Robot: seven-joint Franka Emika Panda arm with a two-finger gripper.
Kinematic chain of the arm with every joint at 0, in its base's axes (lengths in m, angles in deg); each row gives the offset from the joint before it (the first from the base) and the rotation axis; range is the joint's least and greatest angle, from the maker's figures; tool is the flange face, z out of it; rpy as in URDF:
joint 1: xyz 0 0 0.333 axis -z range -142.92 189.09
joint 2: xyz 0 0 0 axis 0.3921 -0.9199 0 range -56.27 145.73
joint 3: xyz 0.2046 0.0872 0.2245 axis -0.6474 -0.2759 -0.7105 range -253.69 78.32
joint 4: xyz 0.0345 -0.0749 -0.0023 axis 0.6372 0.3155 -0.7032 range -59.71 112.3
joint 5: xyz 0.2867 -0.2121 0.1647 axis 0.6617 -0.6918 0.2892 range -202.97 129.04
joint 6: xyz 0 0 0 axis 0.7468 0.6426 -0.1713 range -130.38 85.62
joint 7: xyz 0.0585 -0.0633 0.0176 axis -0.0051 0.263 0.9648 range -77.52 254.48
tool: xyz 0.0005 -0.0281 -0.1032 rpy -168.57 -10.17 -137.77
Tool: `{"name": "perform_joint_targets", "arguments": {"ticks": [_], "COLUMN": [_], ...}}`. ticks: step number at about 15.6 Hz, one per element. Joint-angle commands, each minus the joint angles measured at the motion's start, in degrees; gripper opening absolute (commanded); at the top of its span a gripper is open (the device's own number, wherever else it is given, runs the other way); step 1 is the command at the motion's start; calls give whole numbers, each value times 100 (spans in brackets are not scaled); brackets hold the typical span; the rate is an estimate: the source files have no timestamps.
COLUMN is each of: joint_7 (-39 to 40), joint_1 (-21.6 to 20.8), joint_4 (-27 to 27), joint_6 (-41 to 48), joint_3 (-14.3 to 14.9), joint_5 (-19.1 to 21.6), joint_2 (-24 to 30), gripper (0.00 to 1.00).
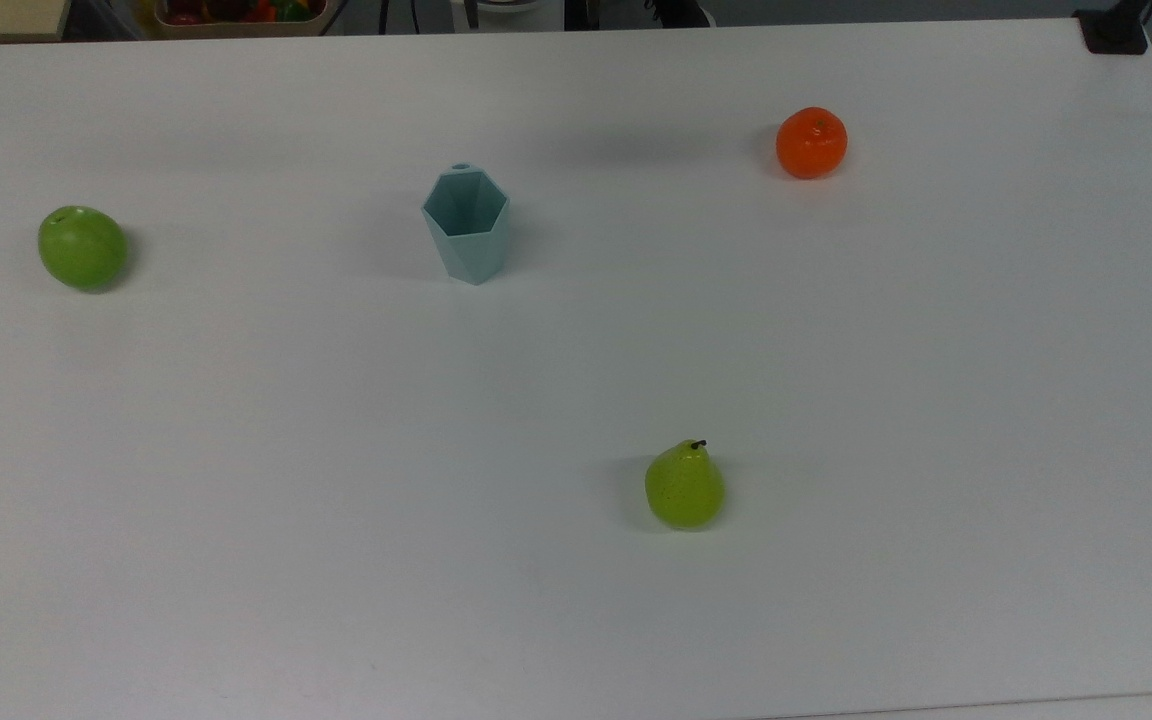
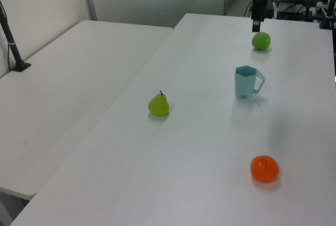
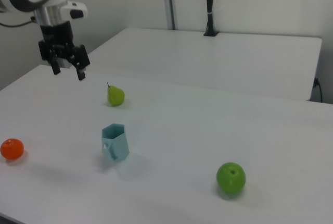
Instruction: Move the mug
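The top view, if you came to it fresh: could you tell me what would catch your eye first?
The orange stands out brightest, near the top view's upper right. The pale teal mug stands upright, alone, left of centre, with a green apple far left and a pear lower down. In the right view the open claw hangs high above the table.

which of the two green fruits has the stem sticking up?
The pear, yellow-green with a narrow top and a dark stem, in the top view's lower middle. The green apple, at the top view's left, is round with no such stem.
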Motion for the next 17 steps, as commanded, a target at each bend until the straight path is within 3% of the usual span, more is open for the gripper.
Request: {"name": "perform_joint_targets", "arguments": {"ticks": [1,5,8,17], "joint_7": [-108,225,841,825], "joint_1": [-2,-2,-11,-11], "joint_4": [-531,-391,-391,-364], "joint_6": [288,-11,-195,-539], "joint_3": [168,599,643,713], "joint_5": [130,139,174,174], "joint_2": [-56,-65,-91,-100], "gripper": [100,100,100,100]}}
